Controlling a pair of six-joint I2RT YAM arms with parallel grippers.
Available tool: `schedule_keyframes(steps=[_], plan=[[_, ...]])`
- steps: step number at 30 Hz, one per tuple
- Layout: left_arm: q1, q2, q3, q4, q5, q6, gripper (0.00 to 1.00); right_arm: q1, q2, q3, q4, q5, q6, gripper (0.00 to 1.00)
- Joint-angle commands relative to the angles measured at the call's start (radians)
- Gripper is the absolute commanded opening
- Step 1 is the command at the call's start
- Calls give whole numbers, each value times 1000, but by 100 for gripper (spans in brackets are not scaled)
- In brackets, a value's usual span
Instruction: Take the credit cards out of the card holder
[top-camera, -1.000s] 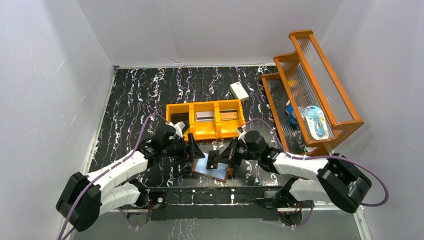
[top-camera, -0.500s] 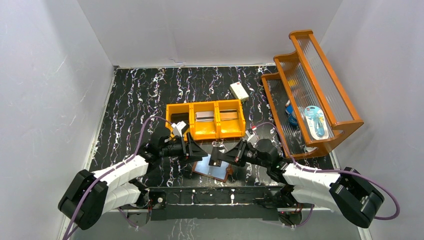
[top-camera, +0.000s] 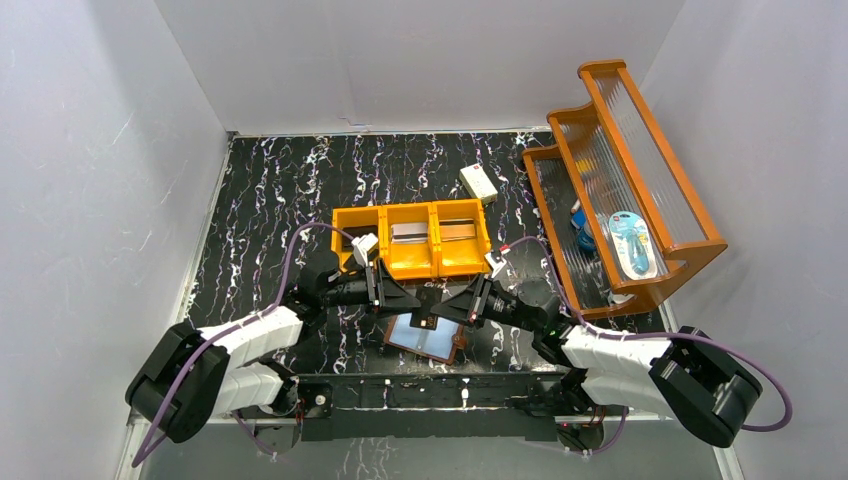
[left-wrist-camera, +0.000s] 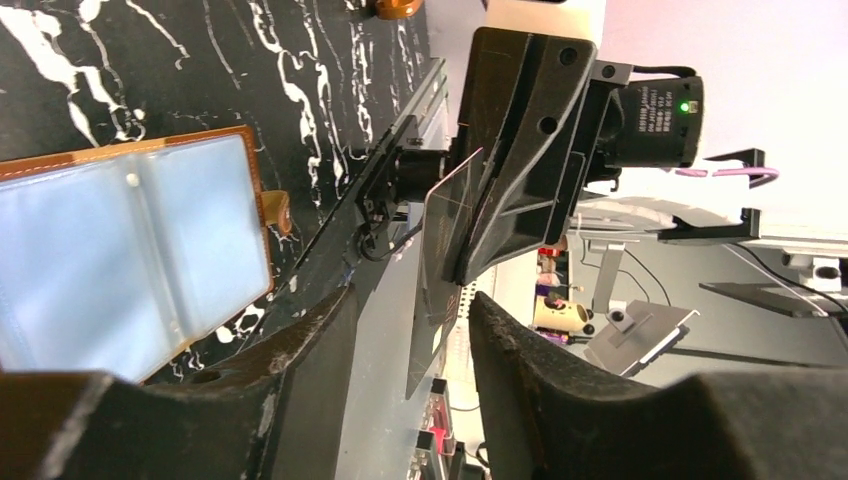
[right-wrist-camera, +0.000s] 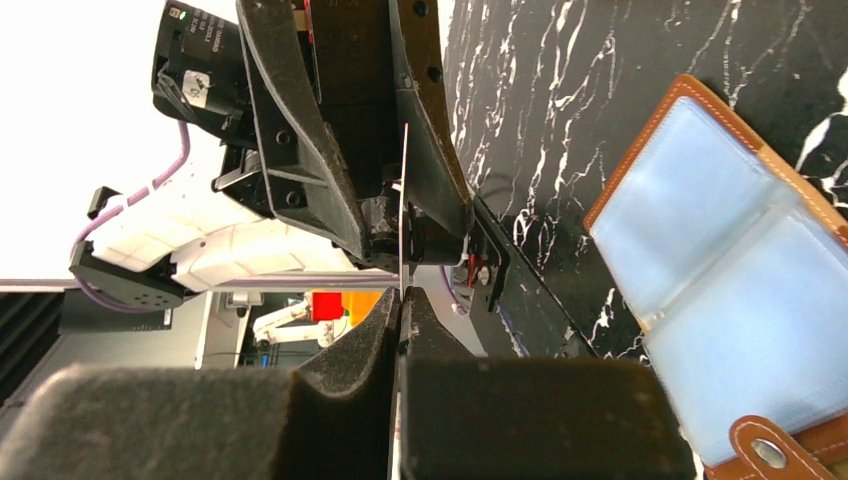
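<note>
White walls close in on a black tabletop (top-camera: 270, 190) veined with white, where we see two arms meet just on the near side of an orange tray (top-camera: 440, 268) with three compartments. Between the tray and the arms' bases lies the card holder (top-camera: 425, 338), spread open and flat with its pale blue-grey inner faces up. Its brown leather rim and small snap tab (right-wrist-camera: 765, 450) show plainly in the right wrist view. Above it, the right tool (right-wrist-camera: 400, 300) is pinched tight on a thin credit card (left-wrist-camera: 445, 260) held on edge, clear of the card holder. The left tool (left-wrist-camera: 412, 310) stands partly open around that same card, one of its fingers (left-wrist-camera: 300, 345) on each side. From the left wrist view we see a gap on both sides of the card. In the right wrist view one finger looks very close to it, and we cannot tell whether it touches. A grey-silver card (top-camera: 408, 232) lies in the tray's middle compartment and a tan-gold card (top-camera: 458, 232) in its right one. The left compartment is partly hidden by the left arm, so we cannot make out its contents. Beyond the tray's right end rests a cream-white box (top-camera: 478, 183), and farther right of the tray an orange tiered rack (top-camera: 640, 170) stands against the wall.
</note>
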Motion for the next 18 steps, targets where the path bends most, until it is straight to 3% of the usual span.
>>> schedule_keyframes(steps=[1,18], plan=[[7,0,17,113,61,-20,40,3,4,3,135,-47,-9,1],[7,-23,57,149,162,-22,0,3,56,-6,256,-101,24,4]])
